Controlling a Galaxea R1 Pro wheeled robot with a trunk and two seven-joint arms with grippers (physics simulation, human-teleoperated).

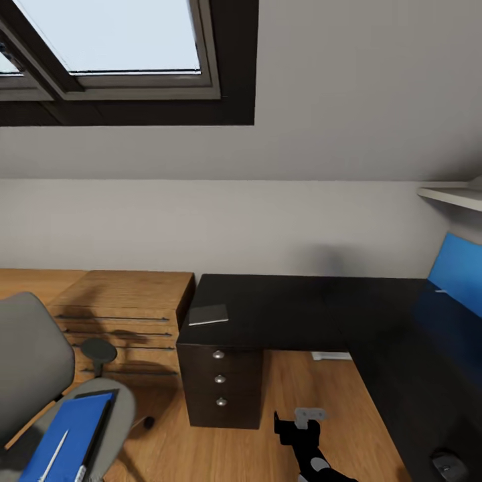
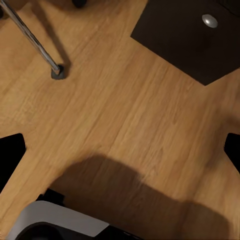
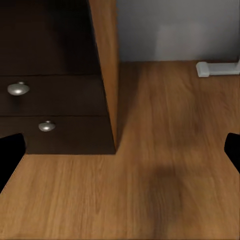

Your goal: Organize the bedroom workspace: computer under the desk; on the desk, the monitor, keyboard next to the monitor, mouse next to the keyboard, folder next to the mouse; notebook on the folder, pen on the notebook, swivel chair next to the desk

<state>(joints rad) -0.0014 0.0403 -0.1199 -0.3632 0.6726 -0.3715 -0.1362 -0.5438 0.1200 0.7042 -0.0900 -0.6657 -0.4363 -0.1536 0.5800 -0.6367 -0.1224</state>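
Blue folder (image 1: 67,438) on swivel chair (image 1: 40,375) | notebook (image 1: 208,314) on desk (image 1: 301,311) | drawers (image 1: 221,378) btwn | both grippers apart

Free room and obstacles around the dark L-shaped desk (image 1: 294,311). The desktop lies largely bare between a grey notebook (image 1: 208,314) at its left corner and a blue monitor (image 1: 456,278) standing at the far right; a shelf (image 1: 452,195) overhangs that right end. The drawer unit (image 1: 221,385) closes the space beneath the left end, while open wooden floor (image 1: 314,395) runs under the desk beside it, where the right gripper (image 1: 294,424) hangs with jaws spread. A low wooden dresser (image 1: 124,314) abuts the desk's left side. The swivel chair (image 1: 40,375), bearing a blue folder (image 1: 67,442), blocks the near left.
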